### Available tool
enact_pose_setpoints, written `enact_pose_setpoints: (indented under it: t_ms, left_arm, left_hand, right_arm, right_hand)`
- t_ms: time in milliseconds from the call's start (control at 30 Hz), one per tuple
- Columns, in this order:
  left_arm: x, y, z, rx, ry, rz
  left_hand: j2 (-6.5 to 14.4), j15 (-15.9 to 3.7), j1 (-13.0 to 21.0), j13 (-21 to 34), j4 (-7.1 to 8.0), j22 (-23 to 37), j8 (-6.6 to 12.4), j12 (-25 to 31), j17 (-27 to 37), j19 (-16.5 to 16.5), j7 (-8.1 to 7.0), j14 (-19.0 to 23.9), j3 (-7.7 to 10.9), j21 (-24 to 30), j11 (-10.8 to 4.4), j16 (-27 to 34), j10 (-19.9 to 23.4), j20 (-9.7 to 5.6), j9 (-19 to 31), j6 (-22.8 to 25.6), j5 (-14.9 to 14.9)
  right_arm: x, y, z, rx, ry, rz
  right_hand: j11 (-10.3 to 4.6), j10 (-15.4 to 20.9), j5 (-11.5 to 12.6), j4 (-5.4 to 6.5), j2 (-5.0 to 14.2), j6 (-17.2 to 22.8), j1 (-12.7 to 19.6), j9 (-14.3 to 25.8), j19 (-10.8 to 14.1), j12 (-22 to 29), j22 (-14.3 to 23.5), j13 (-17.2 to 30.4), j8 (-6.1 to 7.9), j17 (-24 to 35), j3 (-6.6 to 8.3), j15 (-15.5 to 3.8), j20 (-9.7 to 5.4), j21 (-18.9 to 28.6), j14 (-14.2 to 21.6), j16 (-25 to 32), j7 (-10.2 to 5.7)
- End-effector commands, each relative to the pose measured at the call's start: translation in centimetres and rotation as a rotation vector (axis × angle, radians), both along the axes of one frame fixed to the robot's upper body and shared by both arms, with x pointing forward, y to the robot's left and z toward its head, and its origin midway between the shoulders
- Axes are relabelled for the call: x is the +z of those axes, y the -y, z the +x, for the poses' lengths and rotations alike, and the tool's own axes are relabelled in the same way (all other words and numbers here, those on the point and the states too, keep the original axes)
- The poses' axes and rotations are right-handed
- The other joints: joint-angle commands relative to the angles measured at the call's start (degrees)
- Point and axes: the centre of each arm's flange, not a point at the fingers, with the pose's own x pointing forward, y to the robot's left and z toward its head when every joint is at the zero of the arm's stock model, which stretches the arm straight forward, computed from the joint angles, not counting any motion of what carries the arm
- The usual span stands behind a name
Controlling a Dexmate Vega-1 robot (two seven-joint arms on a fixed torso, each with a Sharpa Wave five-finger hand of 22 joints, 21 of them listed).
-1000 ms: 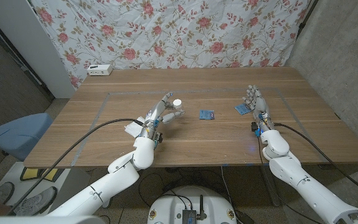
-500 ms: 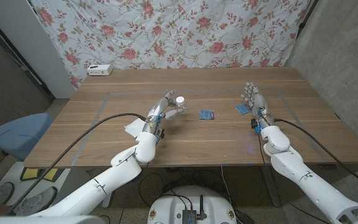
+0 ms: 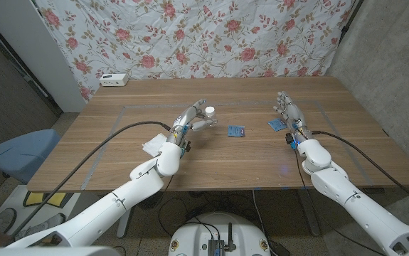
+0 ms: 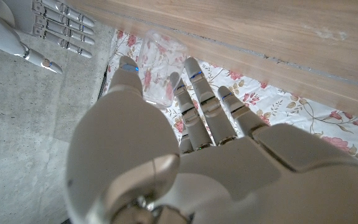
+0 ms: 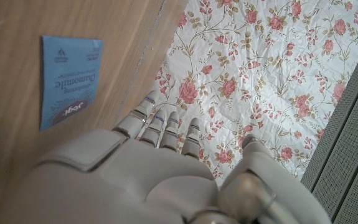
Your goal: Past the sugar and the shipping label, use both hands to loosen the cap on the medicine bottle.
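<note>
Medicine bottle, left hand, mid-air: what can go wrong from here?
1. The left hand holds the small clear medicine bottle with the white cap only at its fingertips, above the wooden table; twisting the cap may spin it loose or drop it.
2. The right hand is open and well apart from the bottle; its likely path crosses the blue packets, which it could sweep aside.
</note>
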Motion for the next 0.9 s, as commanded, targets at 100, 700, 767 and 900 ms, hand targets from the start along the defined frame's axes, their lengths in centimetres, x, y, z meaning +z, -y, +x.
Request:
enact_pose_setpoints:
  t_ms: [100,700,767,900]
  left_arm:
    - [1.7,1.0,1.7,-0.033,-0.009,0.046]
    - [3.0,2.1,3.2,-0.082,-0.022,0.097]
    - [3.2,2.3,3.5,-0.089,-0.021,0.102]
    - [3.5,2.5,4.0,-0.102,-0.022,0.105]
  left_hand:
    - [0.51,-4.66,0.14,0.05,-0.14,0.14,-0.11,0.32,0.09,0.05,-0.56,0.44,0.43,-0.08,-1.26,-0.21,1.54,-8.70,0.07,0.31,-0.19]
    - [0.67,-4.73,0.08,0.08,-0.22,0.13,-0.22,0.14,0.10,-0.05,-0.86,0.66,0.69,-0.11,-1.28,-0.24,1.68,-8.73,0.06,0.14,-0.58]
    - [0.69,-4.71,0.09,0.09,-0.25,0.13,-0.24,0.16,0.10,-0.07,-0.90,0.68,0.74,-0.12,-1.40,-0.25,1.77,-8.74,0.06,0.08,-0.63]
    - [0.62,-4.69,0.08,0.10,-0.33,0.13,-0.41,-0.04,0.08,0.02,-1.47,0.57,0.80,-0.07,-1.15,-0.33,1.40,-8.14,0.06,-0.43,-0.79]
  right_arm:
    - [1.6,-0.5,-0.6,-0.040,0.001,-0.086]
    - [3.9,-1.3,-1.9,-0.078,-0.012,-0.206]
    - [4.2,-1.5,-2.1,-0.085,-0.015,-0.227]
    - [4.9,-1.8,-2.4,-0.100,-0.023,-0.275]
  right_hand:
    - [0.04,0.08,0.21,-0.89,-0.28,0.82,0.81,0.22,0.35,0.00,0.13,0.28,0.33,0.01,0.20,-0.01,-0.03,0.31,0.40,-0.22,-0.77]
    - [0.00,-0.26,0.08,-3.61,-1.80,2.64,3.47,0.27,-0.01,-0.12,0.12,0.25,0.83,-0.19,0.44,0.38,0.25,0.19,-0.01,-0.44,0.44]
    - [-0.15,-0.38,0.05,-3.96,-2.03,2.96,3.81,0.28,-0.06,-0.16,0.12,0.25,0.92,-0.20,0.45,0.43,0.31,0.18,-0.05,-0.45,0.57]
    - [-0.12,-0.42,0.02,-4.39,-2.28,3.28,4.24,0.29,-0.13,-0.16,0.11,0.25,1.00,-0.21,0.48,0.54,0.44,0.17,-0.15,-0.48,0.52]
